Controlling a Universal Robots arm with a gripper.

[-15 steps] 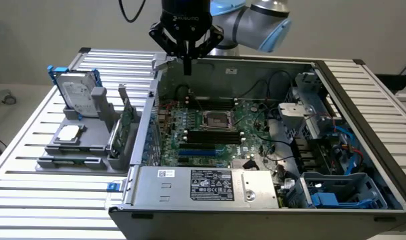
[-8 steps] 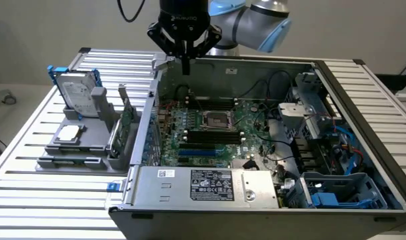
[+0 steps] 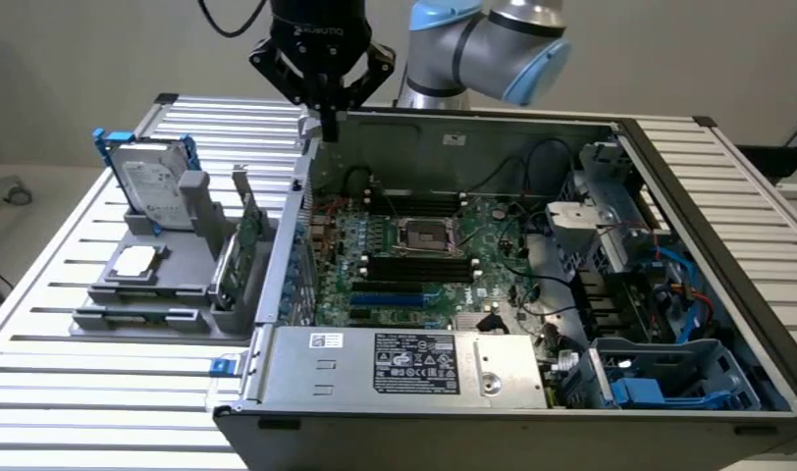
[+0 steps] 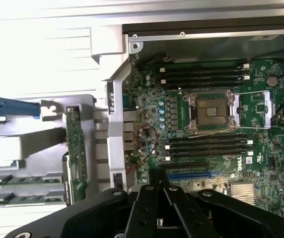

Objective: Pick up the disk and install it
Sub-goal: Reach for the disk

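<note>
exterior high oblique, wrist looking down, sharing motherboard [image 3: 412, 257] [image 4: 206, 148]

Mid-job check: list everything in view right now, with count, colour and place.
disk: one, silver-grey in a blue carrier, upright in the holder, exterior view's left
holder: one, grey, on the table beside the case
chip: one, silver, flat on the holder
circuit card: one, green, upright at the holder's case side
computer case: one, dark grey, open
motherboard: one, green, inside the case
power supply: one, silver, inside the case front
table: one, silver, slatted
arm: one, grey and pale blue, behind the case
claw: one, black, shut, empty, above the case wall nearest the holder
</note>
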